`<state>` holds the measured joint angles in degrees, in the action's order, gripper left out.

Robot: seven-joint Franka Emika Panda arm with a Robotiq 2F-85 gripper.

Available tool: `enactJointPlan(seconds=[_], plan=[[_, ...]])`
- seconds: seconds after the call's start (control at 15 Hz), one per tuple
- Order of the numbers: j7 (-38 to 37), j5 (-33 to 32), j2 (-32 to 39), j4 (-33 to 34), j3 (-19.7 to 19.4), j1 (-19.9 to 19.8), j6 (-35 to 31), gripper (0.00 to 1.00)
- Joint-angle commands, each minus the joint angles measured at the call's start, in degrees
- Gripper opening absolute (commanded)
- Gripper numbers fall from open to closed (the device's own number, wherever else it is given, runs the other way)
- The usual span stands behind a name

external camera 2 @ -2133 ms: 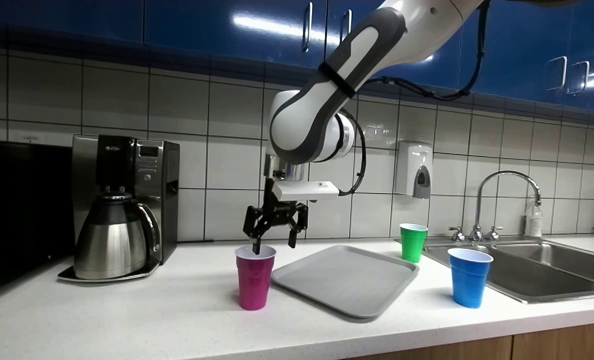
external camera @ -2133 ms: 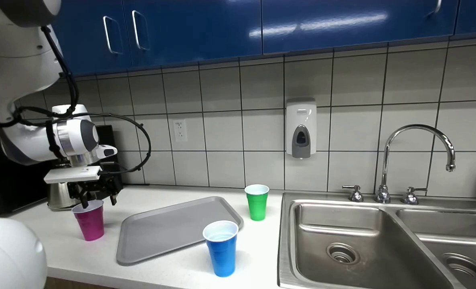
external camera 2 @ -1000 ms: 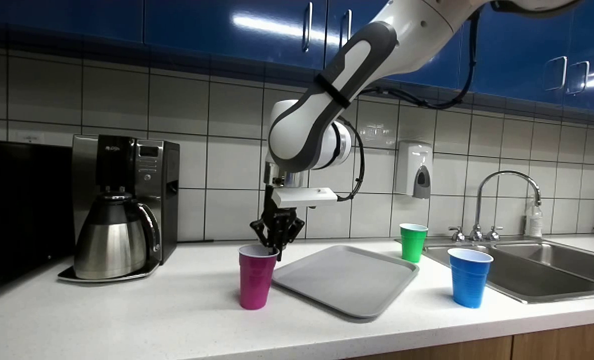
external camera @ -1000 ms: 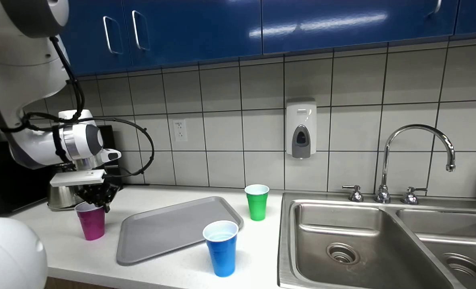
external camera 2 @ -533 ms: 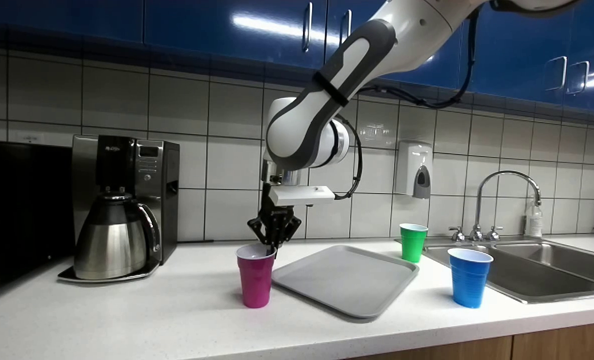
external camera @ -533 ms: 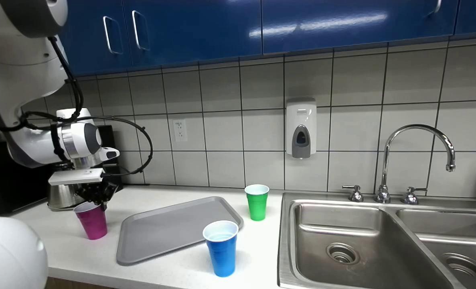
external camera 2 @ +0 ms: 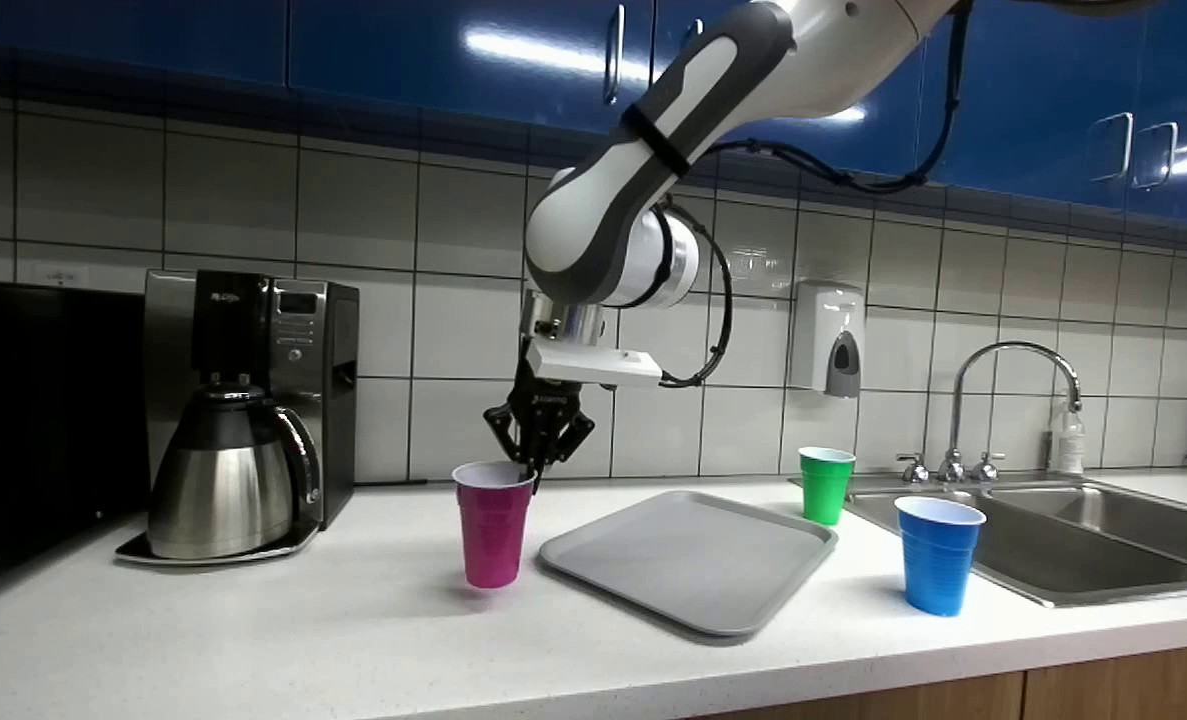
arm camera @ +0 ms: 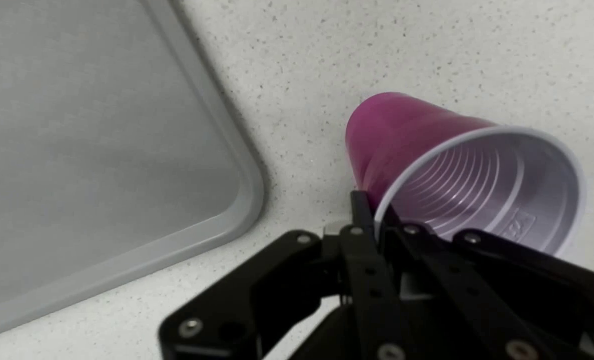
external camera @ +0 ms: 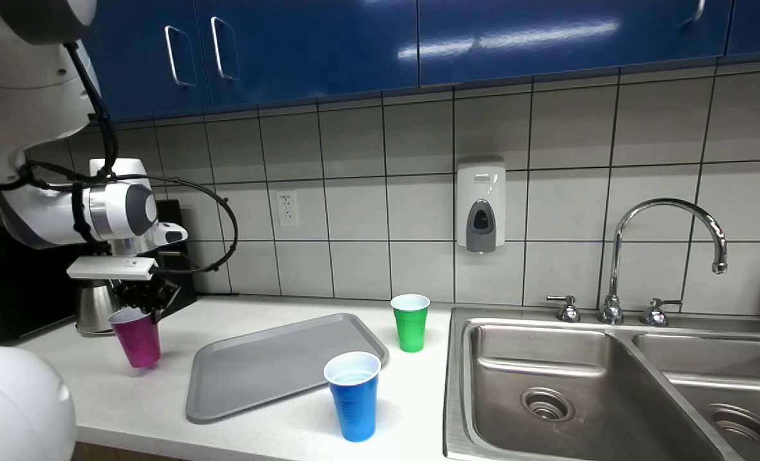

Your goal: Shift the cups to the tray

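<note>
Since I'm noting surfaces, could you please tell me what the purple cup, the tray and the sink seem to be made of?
Purple cup: probably thin plastic, semi-glossy; shiny ridges line its pale inside.
Tray: likely plastic, matte; even grey without sharp reflections, though coated metal is possible.
Sink: apparently stainless steel, satin; bright, smeared highlights on bare grey metal.

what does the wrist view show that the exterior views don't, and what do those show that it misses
Only the wrist view: the ridged inside of the purple cup.

Only the exterior views: the blue cup, the green cup, the coffee pot, the sink, the tap and the soap dispenser. They also show the purple cup hanging just clear of the counter.

Shared by all: the purple cup held at its rim by the gripper, and the grey tray beside it, though the wrist view catches just one corner.
</note>
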<state>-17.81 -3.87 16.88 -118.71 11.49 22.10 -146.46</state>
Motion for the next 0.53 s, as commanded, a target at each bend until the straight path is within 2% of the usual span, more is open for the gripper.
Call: enactJointPlan(seconds=[0.0,0.47], plan=[[1.08,4.16,-4.61,-1.54,0.78,-2.38,0.44,0.01],[1.23,5.14,-7.72,-2.05,-1.54,-6.64,0.39,0.01]])
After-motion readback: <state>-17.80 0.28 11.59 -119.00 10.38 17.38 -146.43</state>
